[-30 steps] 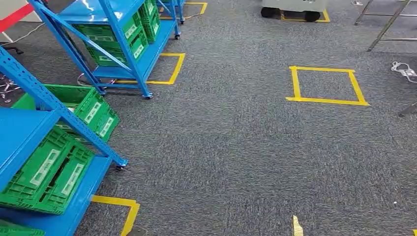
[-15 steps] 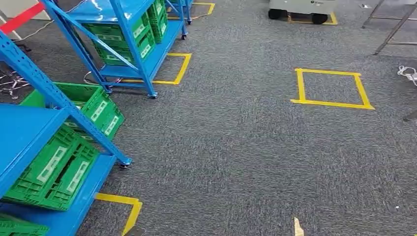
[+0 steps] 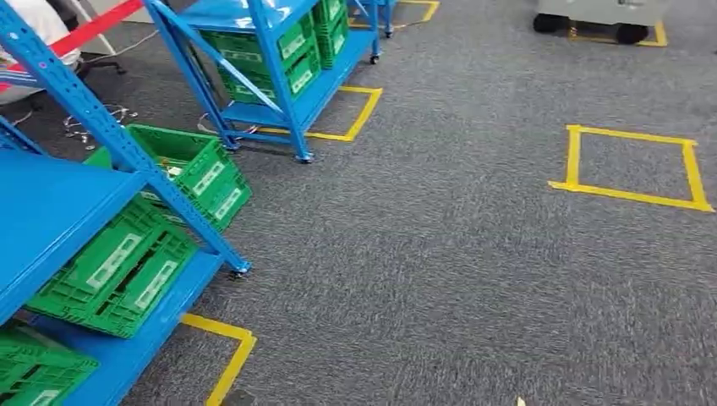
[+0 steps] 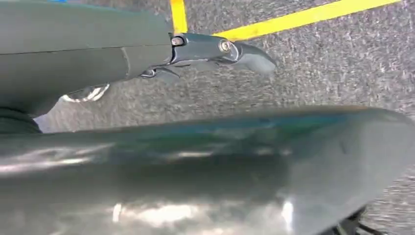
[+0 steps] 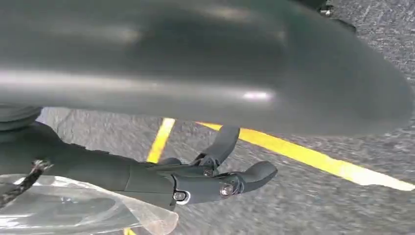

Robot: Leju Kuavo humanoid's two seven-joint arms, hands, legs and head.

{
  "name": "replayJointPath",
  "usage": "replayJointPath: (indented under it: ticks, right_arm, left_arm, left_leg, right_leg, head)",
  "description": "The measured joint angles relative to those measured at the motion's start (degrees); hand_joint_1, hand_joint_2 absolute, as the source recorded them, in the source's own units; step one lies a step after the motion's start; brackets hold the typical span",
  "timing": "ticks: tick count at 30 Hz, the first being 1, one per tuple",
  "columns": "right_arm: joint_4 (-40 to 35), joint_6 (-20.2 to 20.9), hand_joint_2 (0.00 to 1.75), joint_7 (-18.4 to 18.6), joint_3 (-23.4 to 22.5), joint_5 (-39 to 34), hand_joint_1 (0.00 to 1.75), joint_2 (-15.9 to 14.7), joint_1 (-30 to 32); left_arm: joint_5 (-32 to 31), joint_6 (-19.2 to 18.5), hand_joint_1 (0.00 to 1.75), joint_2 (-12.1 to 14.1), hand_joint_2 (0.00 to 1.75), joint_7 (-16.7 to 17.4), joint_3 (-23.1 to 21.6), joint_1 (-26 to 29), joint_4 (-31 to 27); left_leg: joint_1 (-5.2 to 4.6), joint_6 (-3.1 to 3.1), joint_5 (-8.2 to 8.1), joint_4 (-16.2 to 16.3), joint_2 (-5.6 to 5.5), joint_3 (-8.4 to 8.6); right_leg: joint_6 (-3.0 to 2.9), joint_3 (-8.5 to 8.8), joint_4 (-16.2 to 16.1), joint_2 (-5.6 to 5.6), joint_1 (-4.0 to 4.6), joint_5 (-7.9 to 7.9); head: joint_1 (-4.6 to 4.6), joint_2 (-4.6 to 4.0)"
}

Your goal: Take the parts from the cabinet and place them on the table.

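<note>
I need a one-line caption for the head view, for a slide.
Blue shelving racks holding green crates stand on grey carpet marked with yellow tape squares.

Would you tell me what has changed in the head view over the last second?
The whole view has slid rightward, so the camera has turned left; the things themselves have not moved. The blue racks, green crates and the taped square keep their places on the carpet.

I see the head view evenly and brightly lit from overhead, with glare on the blue shelf top (image 3: 221, 12) and soft shadows under the racks. Both wrist views are dimmer and smeared with motion blur, the carpet (image 5: 303, 205) streaky and nearby surfaces out of focus.
</note>
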Motion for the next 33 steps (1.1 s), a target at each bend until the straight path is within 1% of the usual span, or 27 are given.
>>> replayJointPath:
  ticks: [1,2,4,5,6,7,8,10,11,12,13,15,16,17,18,20,21,22,23,25,26,27,28,29,31,32,33]
  right_arm:
    - [0.0,0.02,0.0,0.0,0.02,0.0,0.0,0.0,-0.03]
    - [0.0,0.02,0.0,0.0,0.04,0.0,0.0,0.0,-0.07]
    - [0.0,0.02,0.0,0.0,0.09,0.0,0.0,0.0,-0.17]
    - [0.0,0.02,0.0,0.0,0.09,0.0,0.0,0.0,-0.21]
    - [0.0,0.07,0.0,0.0,0.13,0.0,0.0,0.02,-0.17]
    - [0.07,0.11,0.0,-0.02,0.13,0.0,0.0,0.07,-0.15]
    - [0.07,0.11,0.0,0.0,0.15,0.0,0.0,0.07,-0.17]
    - [0.07,0.13,0.0,0.0,0.17,0.02,0.0,0.07,-0.36]
    - [0.04,0.13,0.0,0.02,0.22,0.02,0.0,0.07,-0.52]
    - [0.04,0.13,0.0,-0.04,0.24,0.02,0.0,0.0,-0.71]
    - [0.07,0.15,0.0,-0.07,0.24,0.04,0.0,0.0,-0.67]
    - [0.07,0.26,0.0,-0.02,0.26,0.04,0.0,0.0,-0.27]
    - [0.07,0.28,0.0,-0.02,0.26,0.06,0.0,0.0,-0.09]
    - [0.07,0.28,0.0,-0.02,0.28,0.09,0.0,0.0,-0.03]
    - [0.07,0.26,0.0,-0.02,0.31,0.11,0.0,-0.04,-0.06]
    - [0.07,0.26,0.0,-0.07,0.39,0.13,0.0,-0.2,-0.16]
    - [0.09,0.28,0.0,-0.07,0.42,0.13,0.0,-0.26,-0.14]
    - [0.2,0.31,0.0,-0.07,0.44,0.15,0.0,-0.24,-0.16]
    - [0.2,0.31,0.0,-0.07,0.48,0.18,0.0,-0.26,-0.18]
    - [0.22,0.31,0.0,-0.02,0.48,0.22,0.0,-0.26,-0.23]
    - [0.2,0.31,0.0,-0.04,0.52,0.22,0.0,-0.24,-0.24]
    - [0.2,0.31,0.0,-0.04,0.61,0.26,0.0,-0.29,-0.27]
    - [0.2,0.28,0.0,-0.07,0.65,0.26,0.0,-0.35,-0.26]
    - [0.2,0.31,0.0,-0.07,0.7,0.26,0.0,-0.35,-0.18]
    - [0.2,0.31,0.0,-0.07,0.81,0.26,0.0,-0.39,-0.12]
    - [0.2,0.31,0.0,-0.04,0.83,0.26,0.0,-0.39,-0.16]
    - [0.2,0.31,0.0,-0.04,0.87,0.26,0.0,-0.39,-0.21]
  left_arm:
    - [0.07,0.0,0.0,0.0,0.0,0.0,0.0,0.09,0.0]
    - [0.13,0.0,0.0,0.0,0.0,0.0,0.0,0.4,0.0]
    - [0.13,0.0,0.0,0.0,0.0,0.0,0.0,0.63,0.0]
    - [0.13,0.0,0.0,0.02,0.0,0.0,0.0,0.58,0.0]
    - [0.13,0.0,0.0,0.06,0.0,-0.02,0.0,0.51,0.0]
    - [0.13,0.0,0.0,0.13,0.0,-0.02,0.0,0.25,0.0]
    - [0.13,0.02,0.0,0.11,0.0,-0.09,0.0,-0.04,0.0]
    - [0.13,0.02,0.0,0.11,0.0,-0.15,0.0,0.23,0.0]
    - [0.13,0.02,0.0,0.15,0.0,-0.15,0.0,0.51,0.0]
    - [0.2,0.02,0.0,0.17,0.0,-0.15,0.0,0.71,0.0]
    - [0.35,0.02,0.0,0.17,0.0,-0.17,0.0,0.52,0.0]
    - [0.48,-0.04,0.0,-0.19,0.0,-0.2,-0.02,0.12,0.0]
    - [0.48,-0.04,0.0,-0.24,0.0,-0.2,-0.04,0.14,0.0]
    - [0.55,-0.04,0.0,-0.28,0.0,-0.2,-0.07,0.29,0.02]
    - [0.57,-0.07,0.0,-0.28,0.0,-0.2,-0.07,0.47,0.0]
    - [0.66,-0.11,0.0,-0.31,0.0,-0.2,-0.11,0.51,0.0]
    - [0.68,-0.11,0.0,-0.33,0.0,-0.22,-0.18,0.46,0.0]
    - [0.83,-0.11,0.0,-0.28,0.0,-0.26,-0.22,0.22,0.02]
    - [0.85,-0.11,0.0,-0.31,0.0,-0.26,-0.37,0.18,0.0]
    - [0.92,-0.11,0.0,-0.31,0.0,-0.31,-0.5,0.44,0.02]
    - [0.96,-0.06,0.0,-0.16,0.0,-0.31,-0.5,0.55,0.02]
    - [0.98,-0.07,0.0,-0.07,0.0,-0.33,-0.52,0.66,0.02]
    - [0.98,-0.07,0.0,-0.26,0.0,-0.31,-0.59,0.43,0.02]
    - [0.98,-0.11,0.0,-0.24,0.0,-0.33,-0.61,0.19,0.02]
    - [0.98,-0.2,0.0,-0.26,0.0,-0.33,-0.7,0.06,0.0]
    - [0.98,-0.24,0.0,-0.26,0.0,-0.33,-0.79,0.17,0.02]
    - [0.98,-0.33,0.0,-0.26,0.0,-0.33,-0.81,0.39,0.02]
  left_leg:
    - [-0.06,0.25,-0.28,2.9,0.01,-1.88]
    - [-0.25,0.63,0.99,2.83,0.02,-2.28]
    - [-0.98,1.73,6.54,-3.52,0.38,-0.08]
    - [-1.57,2.43,9.44,-8.19,1.57,1.81]
    - [-2.5,3.33,10.5,-11.49,4.88,3.23]
    - [-3.0,3.61,9.8,-12.67,5.98,3.59]
    - [-3.14,3.53,9.04,-13.92,5.51,3.94]
    - [-3.29,3.63,9.31,-14.09,3.97,3.54]
    - [-2.74,3.83,9.97,-15.2,3.15,4.34]
    - [-2.51,3.85,10.27,-15.69,2.65,4.6]
    - [-2.37,4.2,10.44,-15.71,1.98,4.48]
    - [-2.34,4.38,10.38,-15.71,0.29,4.43]
    - [-2.35,4.39,10.36,-15.65,-0.69,4.45]
    - [-2.35,4.36,10.32,-15.63,-1.48,4.56]
    - [-2.27,4.23,10.23,-15.56,-2.35,4.72]
    - [-2.01,3.73,9.85,-15.27,-3.95,5.12]
    - [-1.9,3.31,9.48,-15.06,-4.62,5.16]
    - [-2.18,2.98,9.24,-14.5,-5.26,4.82]
    - [-1.98,2.72,9.43,-14.5,-6.05,4.46]
    - [-1.66,2.19,9.71,-14.69,-7.07,4.24]
    - [-1.76,1.94,9.51,-14.58,-7.65,4.15]
    - [-1.93,1.6,8.87,-13.8,-5.4,4.03]
    - [-1.89,1.22,7.42,-11.28,-2.6,2.72]
    - [-1.7,0.93,5.41,-7.07,-1.1,0.47]
    - [-1.45,0.65,2.76,0.68,-0.08,-3.8]
    - [-1.35,0.57,2.98,2.2,0.04,-4.79]
    - [-1.35,0.66,4.65,1.03,0.11,-4.42]
  right_leg:
    - [-0.21,0.14,0.0,-0.83,0.3,-0.16]
    - [-0.41,0.4,0.0,-1.52,0.57,-0.33]
    - [-0.68,1.12,0.0,-2.81,0.9,-0.75]
    - [-0.65,1.55,-0.06,-3.43,0.94,-0.97]
    - [-0.54,1.46,-0.23,-4.02,0.91,-1.15]
    - [-0.16,2.02,-0.13,-4.68,1.3,-1.53]
    - [-0.09,1.8,-0.13,-5.46,1.28,-1.5]
    - [0.19,2.21,-0.74,-7.23,1.16,-1.37]
    - [0.61,2.51,-0.58,-6.98,1.16,-1.64]
    - [0.76,1.9,0.31,-3.11,0.97,-2.32]
    - [0.8,0.44,3.26,-0.73,0.93,-4.17]
    - [1.06,-3.91,11.85,0.71,0.83,-7.81]
    - [1.24,-5.96,15.18,0.81,0.87,-8.5]
    - [1.33,-6.68,15.64,0.82,0.84,-7.73]
    - [1.4,-6.21,13.6,0.83,0.76,-5.55]
    - [1.62,-2.53,4.73,1.54,0.5,0.21]
    - [1.65,-0.68,1.03,3.91,0.22,0.99]
    - [1.61,-0.1,-0.21,5.82,0.1,0.26]
    - [0.92,0.46,-0.13,5.33,0.15,0.03]
    - [0.43,0.46,-0.21,4.24,0.51,0.03]
    - [0.01,0.7,-0.57,3.51,0.1,0.16]
    - [-0.36,1.08,-0.87,2.74,0.1,0.19]
    - [-0.88,1.33,-1.08,2.05,0.13,0.09]
    - [-1.01,1.37,-1.09,1.15,0.28,-0.01]
    - [-1.32,1.51,-1.09,-0.58,0.5,-0.36]
    - [-1.38,1.64,-1.09,-1.31,0.57,-0.52]
    - [-1.31,1.9,-1.09,-2.0,0.61,-0.71]
  head:
    - [-0.04,0.02]
    - [0.0,0.0]
    - [0.0,0.02]
    - [-0.02,0.0]
    - [0.06,0.0]
    - [-0.05,0.0]
    - [-0.42,0.0]
    - [-0.37,0.0]
    - [-0.26,0.02]
    - [-0.13,0.0]
    - [-0.15,0.0]
    - [0.02,0.0]
    - [0.06,0.0]
    - [0.04,0.0]
    - [0.02,0.0]
    - [0.02,0.0]
    - [0.07,0.0]
    - [0.26,0.0]
    - [0.13,0.02]
    - [0.22,0.02]
    - [0.22,0.02]
    - [0.17,0.0]
    - [-0.85,0.02]
    - [-0.66,0.02]
    - [-0.72,0.0]
    - [-0.77,0.02]
    - [-0.79,0.0]
